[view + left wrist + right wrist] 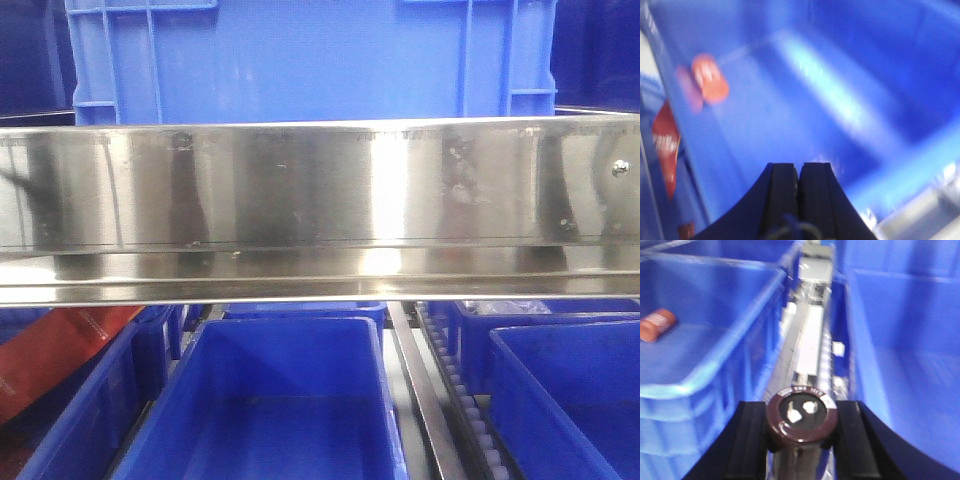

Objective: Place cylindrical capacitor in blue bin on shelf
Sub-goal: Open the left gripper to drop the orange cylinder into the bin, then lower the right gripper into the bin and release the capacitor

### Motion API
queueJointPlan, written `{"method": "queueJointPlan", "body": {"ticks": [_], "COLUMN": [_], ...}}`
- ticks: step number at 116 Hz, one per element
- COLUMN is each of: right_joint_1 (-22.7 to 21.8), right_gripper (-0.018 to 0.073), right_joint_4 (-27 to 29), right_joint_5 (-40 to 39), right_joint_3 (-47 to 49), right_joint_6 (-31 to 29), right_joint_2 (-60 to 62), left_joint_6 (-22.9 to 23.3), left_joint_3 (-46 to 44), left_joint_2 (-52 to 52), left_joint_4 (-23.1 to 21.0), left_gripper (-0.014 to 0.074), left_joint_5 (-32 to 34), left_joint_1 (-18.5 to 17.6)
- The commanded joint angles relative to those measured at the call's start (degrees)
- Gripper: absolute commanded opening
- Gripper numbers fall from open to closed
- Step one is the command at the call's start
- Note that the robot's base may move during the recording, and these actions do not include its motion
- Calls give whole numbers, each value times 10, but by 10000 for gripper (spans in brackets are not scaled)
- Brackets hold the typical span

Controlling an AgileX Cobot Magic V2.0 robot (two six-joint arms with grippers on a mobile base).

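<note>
The capacitor (657,324) lay on its side on the floor of a blue bin (715,375), at the far left of the right wrist view. It looked placed, resting where a dropped cylinder would settle. Its long axis ran flat along the floor, slanting from near left to far right in that view, with the left end at the frame edge. White print showed on its side but was too blurred to read. The left wrist view showed it close to the bin's left wall.

The left gripper (799,170) hung over that bin's floor with its jaws pressed together and nothing between them, so it carried no load.

The right gripper (800,407) clamped a dark cylinder (799,416) by its sides, the round cap with two pale terminals facing the camera and its axis along the fingers. It sat over the track (810,335) between two bins. I judged that grip suited lowering the piece end first into either bin.

The front view showed only the shelf (300,190) and bins, with no gripper and no capacitor.
</note>
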State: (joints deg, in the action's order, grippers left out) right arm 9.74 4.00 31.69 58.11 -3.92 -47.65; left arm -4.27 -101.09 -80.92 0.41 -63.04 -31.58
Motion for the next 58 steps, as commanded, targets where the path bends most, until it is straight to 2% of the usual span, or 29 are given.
{"method": "queueJointPlan", "body": {"ticks": [1, 15, 27, 43, 58], "right_joint_1": [12, 14, 23, 68, 117], "right_gripper": [-162, -162, -162, -162, -162], "right_joint_4": [-2, -2, -2, -2, -2], "right_joint_5": [-30, -28, -25, -19, -1], "right_joint_3": [6, 19, 49, 123, 204], "right_joint_6": [0, 0, 0, 0, 0], "right_joint_2": [2, -10, -28, -73, -131], "left_joint_6": [10, 43, 49, 49, 49], "left_joint_3": [79, 197, 300, 404, 460], "left_joint_2": [63, 150, 232, 329, 404], "left_joint_4": [1, 2, 2, 2, 2], "left_gripper": [-111, -111, -111, -111, -111], "left_joint_5": [53, 126, 186, 227, 236], "left_joint_1": [-1, -1, -1, -1, -1]}}
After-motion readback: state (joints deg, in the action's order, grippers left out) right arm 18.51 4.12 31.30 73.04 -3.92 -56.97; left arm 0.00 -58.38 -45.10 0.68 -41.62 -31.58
